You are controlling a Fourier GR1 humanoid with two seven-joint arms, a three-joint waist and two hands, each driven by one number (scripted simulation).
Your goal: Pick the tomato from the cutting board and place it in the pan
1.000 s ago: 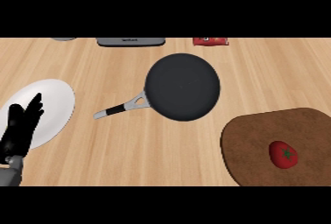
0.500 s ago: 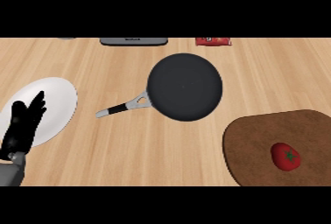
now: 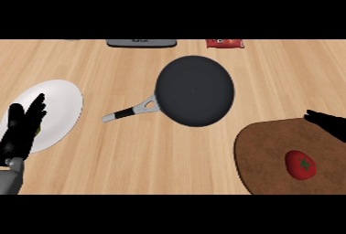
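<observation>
A red tomato [image 3: 300, 164] with a green stem lies on the round brown cutting board [image 3: 267, 153] at the lower right. The black pan [image 3: 194, 90] sits mid-counter, its grey and black handle [image 3: 128, 111] pointing lower left. My right hand [image 3: 327, 120] just enters from the right edge over the board's far side, above the tomato and apart from it; only dark fingers show. My left hand [image 3: 20, 129] rests open at the left edge, fingers up, over a white plate.
A white plate [image 3: 61, 105] lies at the left under my left hand. A dark grey flat object [image 3: 142, 43] and a red packet [image 3: 225, 43] sit along the counter's far edge. Bare wood lies between pan and board.
The view has shifted slightly, so pan and board sit a bit further right and lower. My right hand has come into view at the right edge above the board.
</observation>
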